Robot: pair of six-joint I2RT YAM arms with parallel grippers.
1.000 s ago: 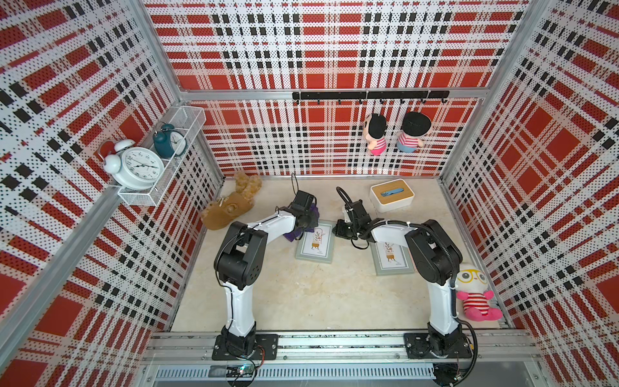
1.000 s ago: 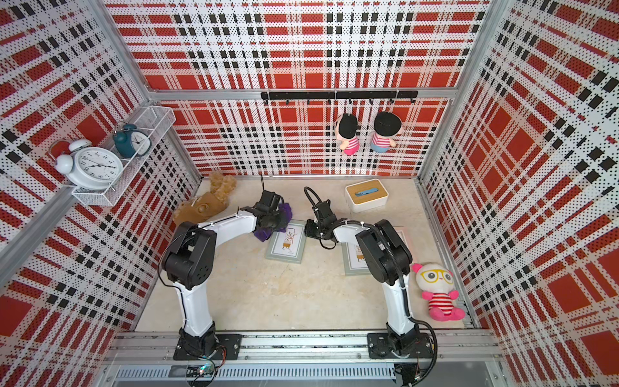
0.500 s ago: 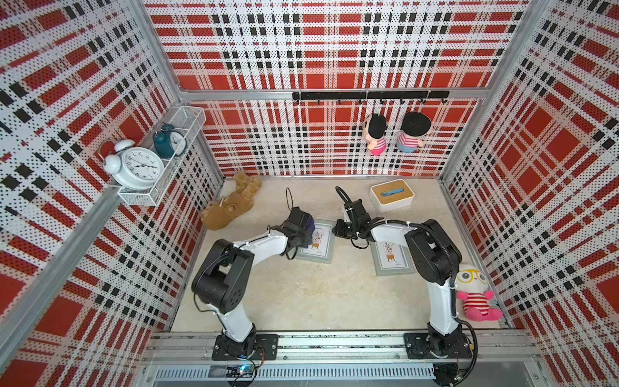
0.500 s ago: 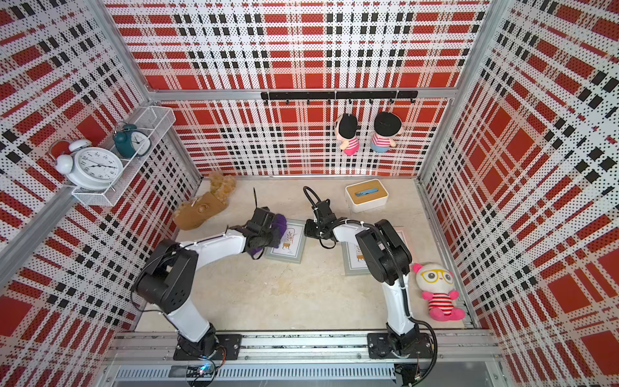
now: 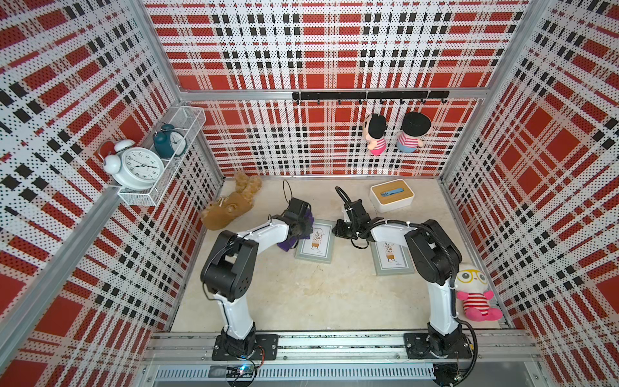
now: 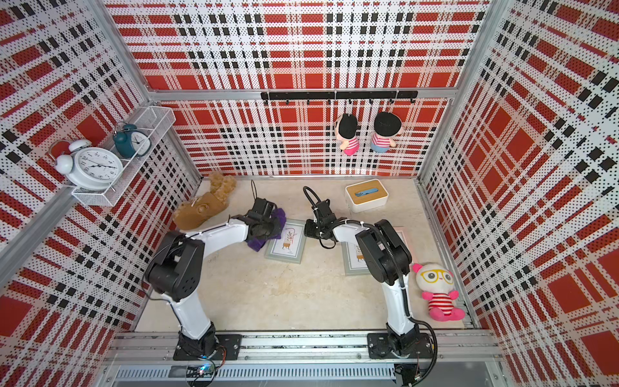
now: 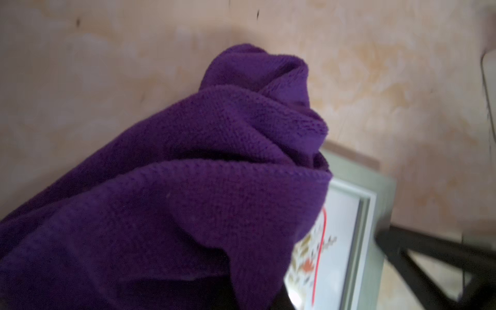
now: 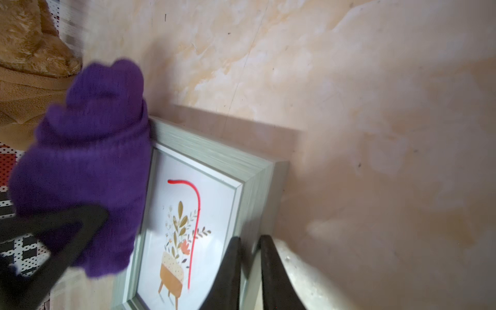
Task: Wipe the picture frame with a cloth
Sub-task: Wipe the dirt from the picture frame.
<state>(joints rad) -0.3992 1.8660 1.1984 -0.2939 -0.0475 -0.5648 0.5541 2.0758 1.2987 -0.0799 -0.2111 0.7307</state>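
Table [image 5: 318, 295]: pale marbled top. Two picture frames lie flat on it, well apart.

Arms: both reach in to the picture frame [image 5: 318, 248] nearer the left arm. The second frame [image 5: 390, 259] lies partly under the right arm and nothing is working on it.

Picture frame: grey-green border, plant print under glass. Its long axis runs away from the robot's base toward the back wall, tilted a little.

Cloth [image 5: 286, 245]: a purple bunch pressed against the frame's left long side near the far corner. It overlaps the border and spills onto the table. A brown plush toy [image 5: 227, 214] lies beyond it, apart.

Left gripper [image 5: 301, 231]: buried in the cloth, jaws closed on the bunch. The fingers barely show.

Right gripper [image 8: 251, 268]: on the opposite long side. Its jaws are nearly together, pinching the frame's right rim to steady it.

Red mark [image 8: 197, 214]: a thin line on the glass running along the long axis, right of the print's middle, between cloth and right gripper.

Judgement: the glass to be wiped lies to the right of the cloth. The stroke should cross the short axis toward the right gripper and stop short of its fingers.
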